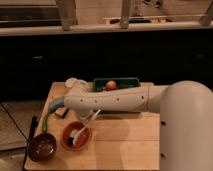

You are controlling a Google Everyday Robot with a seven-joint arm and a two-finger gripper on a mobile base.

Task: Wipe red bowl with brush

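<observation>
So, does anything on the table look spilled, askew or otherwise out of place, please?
Nothing stands out. The brush lies with its black head in the red bowl and its white handle tilted out over the rim. Nothing is spilled. The gripper is just behind the bowl, at the end of the outstretched arm.

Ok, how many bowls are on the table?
2: the red bowl, front-left, brush head in it; a maroon bowl just left of it. The arm, hiding the gripper above the brush, may cover more.
</observation>
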